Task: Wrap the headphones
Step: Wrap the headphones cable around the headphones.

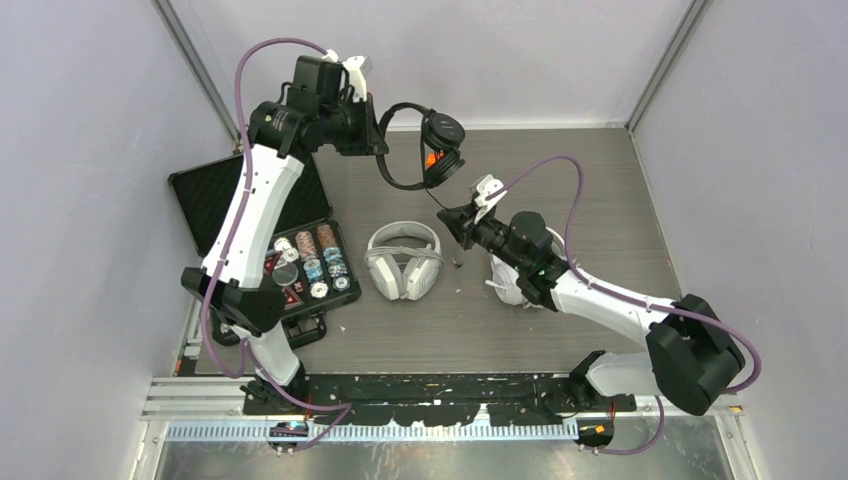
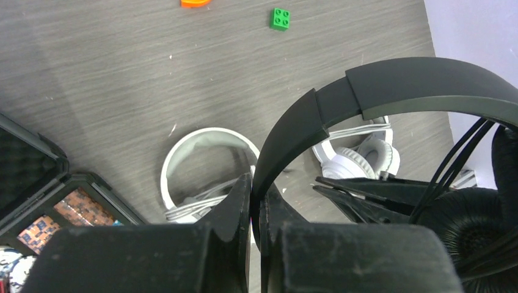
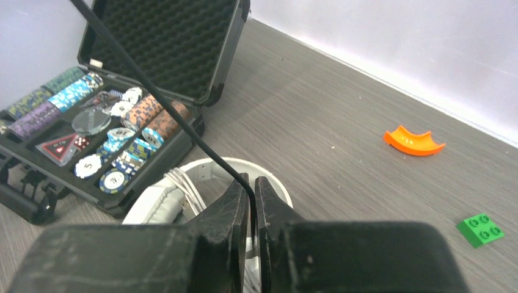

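My left gripper [image 2: 255, 186] is clamped on the band of the thin black headset [image 1: 442, 131], held aloft over the far side of the grey wood-grain table [image 1: 560, 200]. My right gripper [image 3: 252, 190] pinches its black cable [image 3: 160, 93]. The white over-ear headset [image 1: 402, 258] lies flat between the arms.

**A:** Can anyone make out any writing in this? Brand names, numbers, whatever?

**B:** Honestly, nothing legible. The poker chips [image 3: 114, 179] in the black case [image 3: 165, 36] have printed faces. The red triangular piece [image 3: 59, 146] beside them has dark marks on it. All of that is too small and blurry to read. The black headphones [image 2: 415, 85] show up close, but I can't see any lettering on the band.
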Tool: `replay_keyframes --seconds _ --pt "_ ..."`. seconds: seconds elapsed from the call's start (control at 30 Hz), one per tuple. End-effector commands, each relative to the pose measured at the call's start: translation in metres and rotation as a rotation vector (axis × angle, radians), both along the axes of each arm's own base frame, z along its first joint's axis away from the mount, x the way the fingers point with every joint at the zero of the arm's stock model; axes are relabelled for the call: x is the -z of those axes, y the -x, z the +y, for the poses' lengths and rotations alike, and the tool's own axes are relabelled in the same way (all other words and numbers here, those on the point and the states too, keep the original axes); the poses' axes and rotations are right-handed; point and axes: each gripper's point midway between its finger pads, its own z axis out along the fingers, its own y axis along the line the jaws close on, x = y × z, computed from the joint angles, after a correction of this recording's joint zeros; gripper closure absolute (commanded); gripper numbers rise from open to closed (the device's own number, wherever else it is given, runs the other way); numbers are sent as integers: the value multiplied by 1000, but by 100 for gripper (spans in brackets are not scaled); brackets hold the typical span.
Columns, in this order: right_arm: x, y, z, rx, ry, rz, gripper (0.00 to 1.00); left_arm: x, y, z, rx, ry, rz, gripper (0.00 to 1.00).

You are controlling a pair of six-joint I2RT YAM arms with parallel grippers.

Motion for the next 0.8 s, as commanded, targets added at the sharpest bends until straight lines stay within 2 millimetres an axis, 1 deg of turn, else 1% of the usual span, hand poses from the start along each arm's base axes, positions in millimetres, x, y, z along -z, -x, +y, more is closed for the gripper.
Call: replay_keyframes --seconds 0.0,0.1,0.2,0.37,0.63,0.73,0.77 --pt "2 -1 1 -12 -23 -51 85 -15 17 -8 29 95 40 100" --pt "6 1 9 -52 -52 -21 84 -21 22 -13 33 112 34 100" --pt "11 2 13 -68 -82 -7 84 -28 23 -17 35 124 26 100" --pt "14 6 24 -121 -136 31 83 -29 22 -19 31 127 30 100" --pt "23 10 33 -140 -205 81 72 -37 20 -22 26 139 11 100" --pt "27 10 33 -132 -226 91 71 -38 19 -23 29 142 11 100" --pt "30 10 34 -133 -227 98 72 -40 19 -23 29 144 9 100"
